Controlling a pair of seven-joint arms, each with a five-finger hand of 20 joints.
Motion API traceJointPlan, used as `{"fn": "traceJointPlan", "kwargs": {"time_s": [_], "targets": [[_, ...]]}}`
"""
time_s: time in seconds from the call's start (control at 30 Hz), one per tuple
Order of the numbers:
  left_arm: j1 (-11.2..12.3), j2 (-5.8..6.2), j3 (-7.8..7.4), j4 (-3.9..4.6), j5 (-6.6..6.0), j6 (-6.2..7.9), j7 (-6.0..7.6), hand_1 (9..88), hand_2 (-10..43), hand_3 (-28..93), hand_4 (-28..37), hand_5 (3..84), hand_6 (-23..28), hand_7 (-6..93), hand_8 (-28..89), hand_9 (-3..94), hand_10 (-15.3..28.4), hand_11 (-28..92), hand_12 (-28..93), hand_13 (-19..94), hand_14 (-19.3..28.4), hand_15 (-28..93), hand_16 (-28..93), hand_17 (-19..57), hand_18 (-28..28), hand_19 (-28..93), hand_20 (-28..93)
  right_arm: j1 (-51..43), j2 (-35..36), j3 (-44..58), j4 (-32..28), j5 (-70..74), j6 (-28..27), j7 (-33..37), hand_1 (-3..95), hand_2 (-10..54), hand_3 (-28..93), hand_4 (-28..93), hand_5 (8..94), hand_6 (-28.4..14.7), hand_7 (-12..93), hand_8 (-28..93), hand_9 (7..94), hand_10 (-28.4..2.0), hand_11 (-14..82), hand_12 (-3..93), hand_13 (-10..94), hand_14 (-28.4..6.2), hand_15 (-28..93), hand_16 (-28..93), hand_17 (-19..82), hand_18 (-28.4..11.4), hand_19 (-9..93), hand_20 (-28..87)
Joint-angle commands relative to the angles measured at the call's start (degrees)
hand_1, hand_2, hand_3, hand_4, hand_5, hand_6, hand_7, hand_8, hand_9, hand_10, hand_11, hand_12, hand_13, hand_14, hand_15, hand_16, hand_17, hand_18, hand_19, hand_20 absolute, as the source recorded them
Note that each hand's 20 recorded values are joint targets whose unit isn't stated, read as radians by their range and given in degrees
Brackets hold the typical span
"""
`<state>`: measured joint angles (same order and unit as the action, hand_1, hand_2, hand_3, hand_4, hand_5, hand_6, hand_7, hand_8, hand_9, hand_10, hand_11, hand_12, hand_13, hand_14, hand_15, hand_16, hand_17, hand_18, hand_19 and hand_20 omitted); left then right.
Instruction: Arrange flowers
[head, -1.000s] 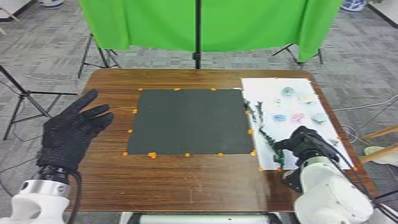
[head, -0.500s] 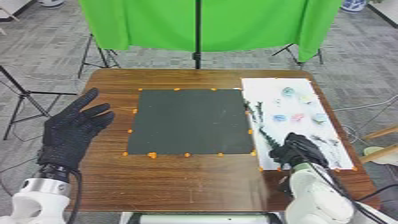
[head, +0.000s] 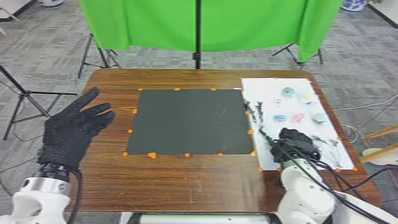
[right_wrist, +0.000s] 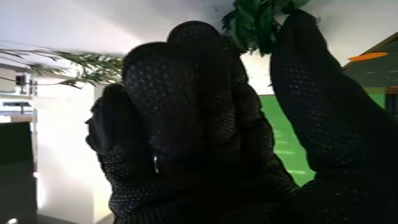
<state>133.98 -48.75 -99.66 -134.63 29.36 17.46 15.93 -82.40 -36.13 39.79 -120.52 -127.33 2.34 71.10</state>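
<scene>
Has the right hand (head: 295, 146) over the white sheet (head: 266, 91), toward four o'clock on the brown worktop (head: 200, 182), thumb and fingers closed, green leaves (right_wrist: 252, 24) between the tips. Rests pale flowers (head: 298, 118) at two o'clock, left hand (head: 73, 134) open at nine. Probably involves picking up greenery; next needs lifting it toward ten o'clock, over the dark mat (head: 191, 121)
</scene>
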Motion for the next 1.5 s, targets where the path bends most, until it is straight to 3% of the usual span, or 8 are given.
{"fn": "traceJointPlan", "kwargs": {"time_s": [0.03, 0.2, 0.47, 0.6, 1.07, 1.27, 1.5], "targets": [[0.6, -0.47, -0.17, 0.33, 0.23, -0.49, -0.55, 22.6, 7.0, 80, -22.6, 35.7, 8.1, 14.3, -10, 35.0, 21.6, 34, 12, 26, 28.4, 62, -12, -5.7, 24.8, 61, 25, -1.4, -1.4, -4.1, 2.6, 1.5, -2.7, -0.2, 52.3, -9.5, 64, -26, 76.3, -4.5, 32, 5, 80.2, -12.8, 46.5, 23.0, 79, -10.5, 67, 16, 49, -21.7, 93, 34], [0.5, -0.46, -0.09, 0.35, 0.25, -0.53, -0.63, 22.6, 7.0, 80, -22.6, 35.7, 8.1, 14.3, -10, 35.0, 21.7, 34, 12, 26, 28.4, 62, -12, -5.7, 24.8, 61, 25, -1.6, -1.7, -4.3, 2.6, 1.5, -3.2, -0.9, 56.4, -9.5, 65, -28, 81.2, -2.7, 32, 7, 84.3, -11.6, 45.0, 27.7, 82, -9.6, 67, 18, 50, -21.4, 93, 38], [0.8, -0.50, -0.38, 0.25, 0.27, -0.41, -0.33, 22.7, 7.0, 80, -22.6, 35.7, 8.1, 14.4, -10, 35.0, 21.7, 34, 12, 26, 28.4, 62, -12, -5.8, 24.9, 61, 25, -1.8, -0.7, -4.4, 2.5, -3.3, 4.2, -0.8, 56.1, -9.5, 71, -28, 84.0, -3.5, 30, 11, 86.2, -10.3, 47.5, 28.4, 85, -8.5, 68, 20, 53, -21.5, 93, 43], [0.9, -0.43, -0.46, 0.17, 0.25, -0.34, -0.09, 22.6, 7.0, 80, -22.6, 35.7, 8.1, 14.5, -10, 35.0, 21.8, 34, 12, 26, 28.4, 62, -12, -5.8, 24.8, 61, 25, -2.1, -0.3, -2.9, 1.9, -5.8, 7.4, 0.5, 55.7, -9.5, 72, -27, 85.1, -4.4, 29, 13, 87.0, -11.2, 49.3, 27.8, 86, -8.2, 69, 21, 54, -21.5, 93, 46], [1.7, -0.04, -0.32, 0.00, -0.04, 0.12, 1.20, 22.7, 7.0, 80, -22.7, 35.7, 8.2, 14.5, -10, 35.0, 21.7, 34, 12, 26, 28.4, 62, -12, -5.7, 24.9, 61, 25, -1.3, 0.8, 0.9, -0.2, -10.7, 13.1, 1.6, 56.3, -9.5, 73, -26, 87.5, -5.5, 27, 16, 88.9, -10.5, 50.2, 26.9, 89, -6.9, 69, 21, 57, -21.9, 93, 48], [1.5, 0.25, -1.00, -0.50, 0.36, 0.18, 1.20, 22.7, 7.0, 80, -22.6, 35.7, 8.2, 14.4, -10, 35.0, 21.8, 34, 12, 26, 28.4, 62, -12, -5.7, 24.8, 61, 25, 3.0, 0.6, 0.0, -2.0, -9.6, 14.4, -0.2, 56.3, -9.5, 73, -26, 87.7, -5.5, 26, 16, 89.1, -10.3, 50.3, 26.8, 89, -6.7, 69, 21, 58, -21.7, 93, 49], [0.2, 0.66, -1.85, -0.98, 1.08, -0.27, -0.17, 22.6, 7.0, 80, -22.7, 35.7, 8.2, 14.4, -10, 35.0, 21.8, 33, 12, 26, 28.4, 62, -12, -5.7, 24.8, 61, 25, 14.4, -4.3, -6.3, -1.3, -5.0, 12.7, -4.3, 56.1, -9.5, 73, -26, 87.8, -5.4, 26, 17, 89.4, -10.0, 50.5, 26.6, 90, -6.3, 69, 21, 59, -21.4, 93, 50]]}}
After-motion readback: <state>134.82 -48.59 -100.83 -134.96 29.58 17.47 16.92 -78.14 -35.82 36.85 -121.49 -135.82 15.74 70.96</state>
